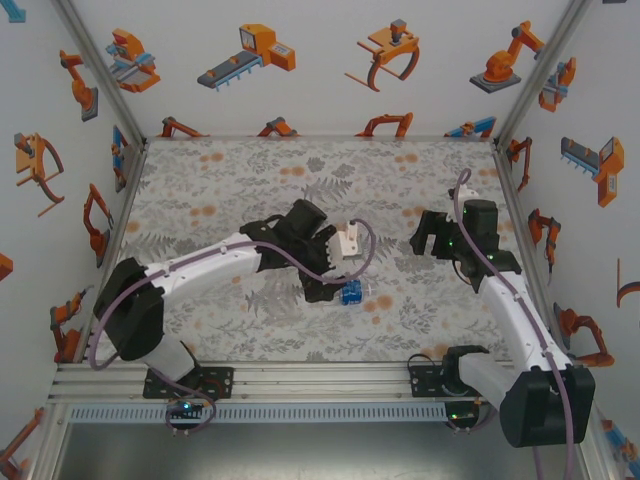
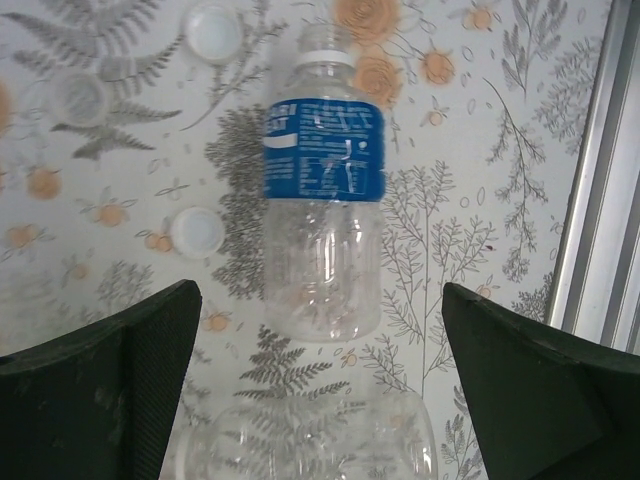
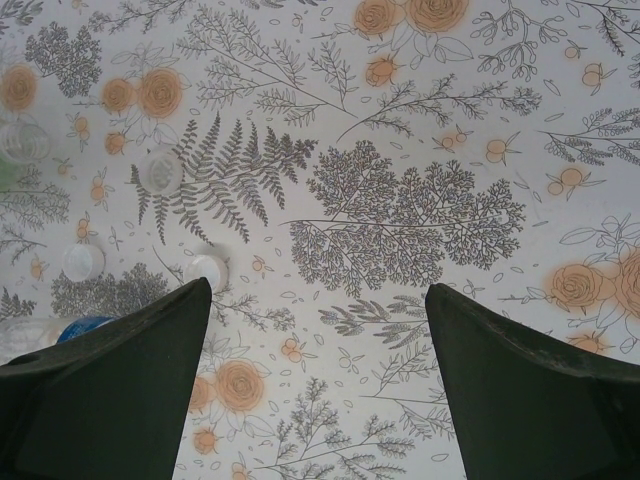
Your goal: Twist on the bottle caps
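Left gripper [image 2: 320,298]: jaws wide apart, gripping nothing. The blue bottle [image 2: 322,200] lies flat between and ahead of the fingers [image 2: 110,390], touching neither, with its neck pointing away and no cap on it. A clear bottle [image 2: 310,445] lies crosswise nearest the wrist. Loose caps: one [image 2: 196,232] just left of the blue bottle, one [image 2: 213,32] farther ahead. A rail [image 2: 600,170] runs at right.

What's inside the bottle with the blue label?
It looks empty: through the clear part of the blue-labelled bottle you see the flowery tablecloth beneath. The blue label hides the middle, so that part cannot be checked.
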Robot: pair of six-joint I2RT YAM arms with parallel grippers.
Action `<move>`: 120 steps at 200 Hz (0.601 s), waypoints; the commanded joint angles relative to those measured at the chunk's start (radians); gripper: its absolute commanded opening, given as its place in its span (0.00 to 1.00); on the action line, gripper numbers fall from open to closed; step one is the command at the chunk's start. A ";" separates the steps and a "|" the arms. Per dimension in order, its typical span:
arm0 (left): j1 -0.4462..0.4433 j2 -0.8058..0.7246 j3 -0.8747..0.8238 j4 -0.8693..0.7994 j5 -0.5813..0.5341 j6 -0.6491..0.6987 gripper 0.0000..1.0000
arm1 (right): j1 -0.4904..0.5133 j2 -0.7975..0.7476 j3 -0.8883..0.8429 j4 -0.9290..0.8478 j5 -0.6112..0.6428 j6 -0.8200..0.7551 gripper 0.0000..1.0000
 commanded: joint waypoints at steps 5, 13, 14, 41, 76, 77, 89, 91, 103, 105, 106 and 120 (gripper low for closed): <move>-0.022 0.039 -0.001 0.042 0.049 0.073 0.98 | 0.005 -0.016 0.007 -0.020 0.008 0.022 0.78; -0.026 0.051 -0.014 0.072 0.055 0.079 0.99 | 0.004 -0.017 0.005 -0.020 0.008 0.020 0.78; -0.027 0.052 -0.015 0.076 0.055 0.079 0.99 | 0.004 -0.017 0.005 -0.020 0.008 0.020 0.78; -0.034 0.128 -0.016 0.122 0.024 0.080 0.99 | 0.005 -0.023 0.001 -0.029 0.011 0.014 0.78; -0.041 0.205 -0.006 0.136 0.000 0.090 0.92 | 0.005 -0.032 -0.007 -0.050 0.009 0.008 0.78; -0.041 0.206 -0.007 0.137 -0.001 0.090 0.92 | 0.005 -0.033 -0.007 -0.051 0.009 0.007 0.78; -0.043 0.218 -0.016 0.154 -0.015 0.092 0.91 | 0.005 -0.039 -0.013 -0.053 0.010 0.004 0.78; -0.043 0.221 -0.017 0.156 -0.016 0.091 0.91 | 0.005 -0.040 -0.013 -0.053 0.011 0.003 0.78; -0.043 0.233 -0.022 0.163 -0.028 0.093 0.89 | 0.005 -0.044 -0.015 -0.058 0.013 0.002 0.78; -0.043 0.235 -0.022 0.164 -0.029 0.093 0.88 | 0.006 -0.045 -0.014 -0.059 0.013 0.001 0.78; -0.043 0.234 -0.022 0.163 -0.030 0.094 0.88 | 0.005 -0.046 -0.014 -0.060 0.013 0.002 0.78; -0.043 0.243 -0.022 0.162 -0.034 0.096 0.83 | 0.005 -0.051 -0.011 -0.069 0.011 0.003 0.78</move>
